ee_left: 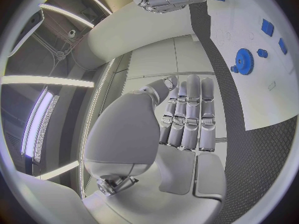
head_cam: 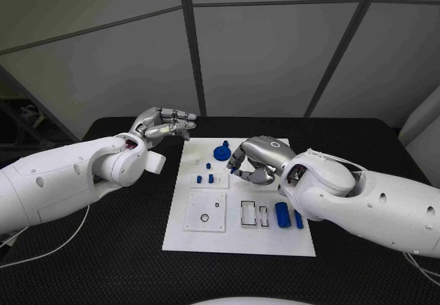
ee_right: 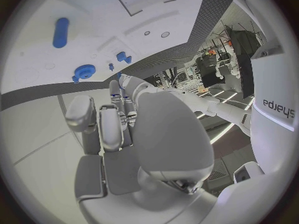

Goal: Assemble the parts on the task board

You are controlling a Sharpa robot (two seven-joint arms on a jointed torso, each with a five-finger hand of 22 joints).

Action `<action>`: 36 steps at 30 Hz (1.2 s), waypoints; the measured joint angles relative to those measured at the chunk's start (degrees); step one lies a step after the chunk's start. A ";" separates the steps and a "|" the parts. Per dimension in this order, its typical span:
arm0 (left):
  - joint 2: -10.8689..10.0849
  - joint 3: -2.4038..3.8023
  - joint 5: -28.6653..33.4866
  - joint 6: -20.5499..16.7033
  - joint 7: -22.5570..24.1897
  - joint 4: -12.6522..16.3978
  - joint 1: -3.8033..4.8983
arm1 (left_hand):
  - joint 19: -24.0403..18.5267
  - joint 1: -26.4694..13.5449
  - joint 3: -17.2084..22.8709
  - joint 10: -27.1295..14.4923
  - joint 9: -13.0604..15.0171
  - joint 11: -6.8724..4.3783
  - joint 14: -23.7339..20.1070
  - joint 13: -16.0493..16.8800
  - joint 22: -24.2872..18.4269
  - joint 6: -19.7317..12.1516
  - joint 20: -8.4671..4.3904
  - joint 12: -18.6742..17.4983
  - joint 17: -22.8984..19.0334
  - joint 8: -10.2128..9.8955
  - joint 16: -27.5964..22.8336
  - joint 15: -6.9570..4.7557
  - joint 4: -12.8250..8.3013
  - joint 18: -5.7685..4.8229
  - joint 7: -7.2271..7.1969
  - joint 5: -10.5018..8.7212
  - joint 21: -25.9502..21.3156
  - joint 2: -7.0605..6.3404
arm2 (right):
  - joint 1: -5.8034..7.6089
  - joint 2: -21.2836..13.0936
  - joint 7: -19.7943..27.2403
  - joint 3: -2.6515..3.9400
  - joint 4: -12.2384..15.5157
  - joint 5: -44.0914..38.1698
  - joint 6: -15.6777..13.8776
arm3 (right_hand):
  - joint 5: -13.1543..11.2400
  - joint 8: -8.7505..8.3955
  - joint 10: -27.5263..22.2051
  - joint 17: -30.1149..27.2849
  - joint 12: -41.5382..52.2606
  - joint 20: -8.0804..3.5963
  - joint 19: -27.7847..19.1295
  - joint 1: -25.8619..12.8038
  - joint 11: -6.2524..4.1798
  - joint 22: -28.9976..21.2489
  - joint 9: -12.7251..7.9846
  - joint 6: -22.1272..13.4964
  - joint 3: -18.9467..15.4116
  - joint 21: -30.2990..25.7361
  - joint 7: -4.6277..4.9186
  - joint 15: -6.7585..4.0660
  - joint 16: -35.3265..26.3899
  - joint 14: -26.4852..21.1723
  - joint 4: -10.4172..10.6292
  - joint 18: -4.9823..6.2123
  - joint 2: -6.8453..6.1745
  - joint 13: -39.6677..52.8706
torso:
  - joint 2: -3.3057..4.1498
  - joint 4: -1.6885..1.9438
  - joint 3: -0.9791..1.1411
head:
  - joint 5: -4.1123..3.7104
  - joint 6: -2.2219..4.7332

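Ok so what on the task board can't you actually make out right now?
- Head view: the right hand covers the task board beneath it, and the small blue part in its fingers is partly hidden.
- Head view: the right arm partly covers the board's right edge.
- Head view: the small blue pieces are too small to identify.

I see open black table (head_cam: 119, 235) at lower left and lower right of the task board (head_cam: 240, 244). My right hand (head_cam: 257, 160) blocks the board's upper centre, beside the blue gear (head_cam: 223, 152). My left hand (head_cam: 165, 124) hangs off the board's upper-left corner. The board's lower strip lies bare.
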 measured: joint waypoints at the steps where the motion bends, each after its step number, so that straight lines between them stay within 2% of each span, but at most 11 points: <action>1: 0.03 0.00 0.00 0.00 0.00 0.00 0.00 | 0.00 -0.18 0.00 0.00 0.00 0.00 0.00 0.00 0.00 0.00 0.00 0.00 0.00 0.00 0.00 0.00 0.00 0.00 0.00 0.00 0.00 0.18 | -0.24 0.37 0.09 0.00 -0.15 0.14 0.06 | 0.00 0.00 0.00 0.07 0.00 0.00 0.00 0.00 0.00 0.07 0.00 0.00 0.09 0.04 0.00 0.00 0.00 0.00 -0.09 0.00 0.00 0.00 | 0.01 0.01 0.00 | 0.13 -0.10; 6: 0.09 0.00 0.01 -0.01 0.00 0.09 0.00 | 0.00 -0.18 0.00 0.00 0.00 0.00 0.00 0.00 0.00 0.00 0.00 0.00 0.00 0.00 0.00 0.00 0.00 0.00 0.00 0.00 0.00 0.18 | -2.26 1.89 0.55 -0.11 -1.16 0.81 0.80 | 0.00 -0.01 0.00 0.10 -0.24 0.00 0.00 0.00 0.00 0.19 -0.03 -0.01 0.15 0.21 0.00 0.00 0.00 0.00 -0.15 0.00 0.00 -0.02 | 0.01 0.00 -0.04 | 0.69 -0.52; 12: 0.18 0.00 0.02 -0.06 -0.01 0.15 0.00 | -0.21 -0.18 -0.18 -0.19 -0.07 0.20 0.00 0.00 -0.06 -0.21 0.20 0.00 -0.09 0.00 -0.23 0.00 0.18 -0.01 0.21 0.00 0.00 0.18 | -4.03 3.82 1.02 -0.22 -2.52 1.24 1.86 | -0.01 -0.03 0.00 0.30 -0.24 0.20 0.20 -0.01 0.00 0.41 -0.06 -0.03 0.15 0.25 -0.02 0.00 0.27 0.00 -0.16 -0.01 0.01 -0.02 | 0.03 -0.01 0.00 | 1.15 -0.87; 19: 0.42 0.00 0.03 -0.09 -0.01 0.15 0.00 | -0.20 -0.18 -0.18 -0.19 -0.07 0.20 0.00 -0.01 -0.06 -0.21 0.21 0.00 -0.13 0.00 -0.23 0.00 0.18 -0.01 0.21 0.00 0.00 0.18 | -4.64 5.43 1.52 -0.36 -4.04 1.49 2.82 | -0.02 -0.06 -0.01 0.34 -0.25 0.00 0.40 -0.23 0.00 0.57 -0.07 -0.09 0.15 0.43 -0.07 0.00 0.27 0.00 -0.16 0.00 0.23 -0.03 | 0.02 -0.02 0.01 | 1.74 -1.36; 23: 0.53 0.00 0.03 -0.09 -0.01 0.15 0.00 | -0.20 -0.18 -0.18 -0.19 -0.06 0.20 0.00 -0.01 -0.06 -0.21 0.20 0.00 -0.13 0.00 -0.23 0.00 0.18 -0.01 0.21 0.00 0.00 0.18 | -4.75 6.04 1.79 -1.22 -4.42 1.62 3.40 | -0.03 -0.18 -0.01 0.34 -0.25 0.00 0.40 -0.23 0.00 0.66 -0.04 -0.09 0.14 0.43 -0.07 0.00 0.27 0.00 -0.16 0.00 0.23 -0.04 | 0.01 -0.02 0.01 | 1.99 -1.63; 26: 0.56 -0.01 0.03 -0.09 -0.01 0.14 0.00 | -0.21 -0.18 -0.18 -0.19 -0.06 0.20 0.00 -0.01 -0.05 -0.21 0.21 0.00 -0.13 0.00 -0.22 0.00 0.18 0.00 0.21 0.00 0.00 0.18 | -4.84 6.33 1.98 -1.54 -4.69 1.71 3.94 | -0.03 -0.21 -0.01 0.33 -0.25 0.00 0.40 -0.23 0.01 0.66 -0.04 -0.09 0.26 0.43 -0.08 0.00 0.27 0.00 -0.29 -0.01 0.23 -0.06 | 0.01 -0.02 0.01 | 2.17 -1.81; 36: 0.59 -0.01 0.05 -0.10 -0.01 0.12 0.00 | -0.20 -0.18 -0.18 -0.19 -0.06 0.20 0.00 -0.01 -0.05 -0.21 0.20 0.00 -0.12 0.00 -0.22 0.00 0.18 -0.01 0.21 0.00 0.00 0.18 | -4.93 6.61 2.23 -1.81 -5.14 1.90 5.41 | -0.04 -0.23 -0.01 0.33 -0.25 0.00 0.40 -0.22 0.01 0.65 -0.05 0.08 0.25 0.43 0.10 0.00 0.26 0.00 -0.30 0.00 0.23 -0.08 | -0.04 -0.02 0.00 | 2.65 -2.29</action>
